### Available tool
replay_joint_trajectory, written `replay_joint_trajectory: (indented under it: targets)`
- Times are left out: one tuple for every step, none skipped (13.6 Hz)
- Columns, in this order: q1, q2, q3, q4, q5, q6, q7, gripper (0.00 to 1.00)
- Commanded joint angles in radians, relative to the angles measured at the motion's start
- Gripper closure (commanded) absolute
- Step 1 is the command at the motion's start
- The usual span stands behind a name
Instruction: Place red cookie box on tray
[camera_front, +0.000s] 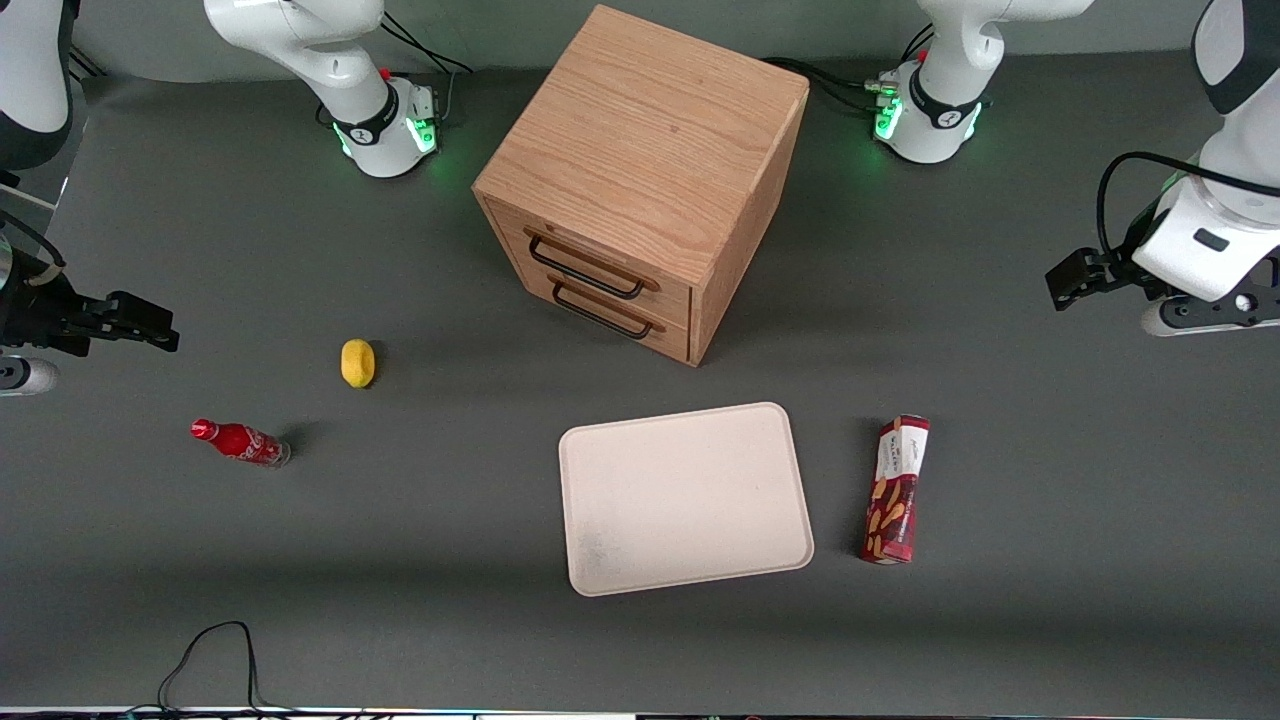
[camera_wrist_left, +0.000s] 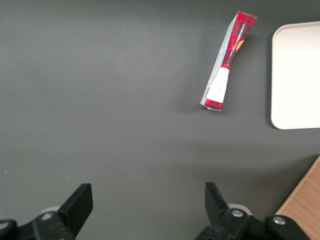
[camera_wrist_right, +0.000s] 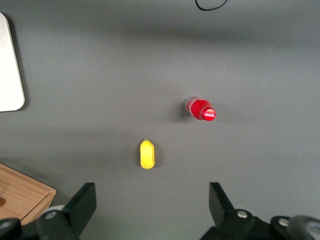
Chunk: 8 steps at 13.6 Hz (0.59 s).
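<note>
The red cookie box (camera_front: 895, 490) (camera_wrist_left: 228, 62) lies flat on the dark table, beside the tray's short side toward the working arm's end. The cream-white tray (camera_front: 685, 497) (camera_wrist_left: 298, 75) sits in front of the wooden drawer cabinet, with nothing on it. My gripper (camera_front: 1075, 278) (camera_wrist_left: 149, 197) hangs above the table at the working arm's end, farther from the front camera than the box and well apart from it. It is open, with only bare table between its fingers.
A wooden drawer cabinet (camera_front: 640, 180) with two handled drawers stands at mid table, farther from the front camera than the tray. A yellow lemon-like object (camera_front: 357, 362) (camera_wrist_right: 147, 154) and a small red soda bottle (camera_front: 240, 442) (camera_wrist_right: 200, 108) lie toward the parked arm's end.
</note>
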Motion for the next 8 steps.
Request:
replay_joint_trajectory:
  targets:
    - [0.008, 0.02, -0.005, 0.065, -0.024, -0.05, 0.046, 0.0]
    - [0.009, 0.034, -0.004, 0.087, -0.024, -0.056, 0.047, 0.0]
    - [0.012, 0.037, -0.002, 0.096, -0.027, -0.075, 0.051, 0.0]
    - [0.022, 0.039, 0.0, 0.098, -0.029, -0.078, 0.05, 0.0]
    - [0.029, 0.039, 0.0, 0.099, -0.038, -0.078, 0.051, 0.0]
    - [0.042, 0.039, 0.0, 0.101, -0.064, -0.076, 0.054, 0.0]
    - [0.058, 0.039, 0.0, 0.101, -0.072, -0.07, 0.058, 0.0]
    - [0.065, 0.043, 0.0, 0.111, -0.07, -0.07, 0.062, 0.0]
